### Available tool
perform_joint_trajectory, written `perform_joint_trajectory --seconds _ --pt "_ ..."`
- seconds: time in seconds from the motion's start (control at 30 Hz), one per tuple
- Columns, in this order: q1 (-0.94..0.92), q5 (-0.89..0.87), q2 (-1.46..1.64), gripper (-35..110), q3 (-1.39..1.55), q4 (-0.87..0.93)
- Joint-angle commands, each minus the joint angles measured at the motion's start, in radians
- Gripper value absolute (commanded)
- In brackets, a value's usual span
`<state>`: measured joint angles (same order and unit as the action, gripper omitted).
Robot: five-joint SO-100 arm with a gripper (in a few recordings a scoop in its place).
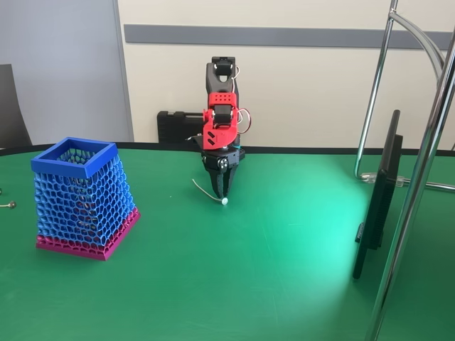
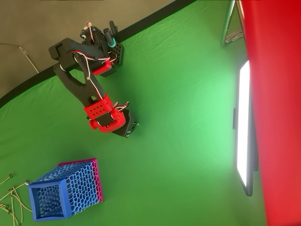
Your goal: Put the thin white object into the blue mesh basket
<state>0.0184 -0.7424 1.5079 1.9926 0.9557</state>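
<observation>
A: Stick (image 1: 204, 190)? Thin, curved, ball-tipped, on green felt (image 1: 284, 270) at gripper (image 1: 222, 193), fingertips nearly closed beside it; grasp unclear.

B: Basket (image 1: 79, 196), honeycomb mesh, sat at gripper's nine o'clock. Overhead, stick was visible.

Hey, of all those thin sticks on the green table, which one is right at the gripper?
The thin white object with the tiny white ball, lying at the gripper near mid-table. The other sticks lie scattered at the table's edge beyond the blue mesh basket, far from the arm.

Green table (image 1: 284, 284) under blue mesh basket (image 1: 82, 199)
</observation>
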Motion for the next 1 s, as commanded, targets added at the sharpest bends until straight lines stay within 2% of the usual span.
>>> perform_joint_trajectory --seconds 0.0,0.97 --pt "-0.008 -0.008 0.005 12 -0.005 -0.008" --pt "-0.035 0.020 -0.012 11 0.026 -0.051"
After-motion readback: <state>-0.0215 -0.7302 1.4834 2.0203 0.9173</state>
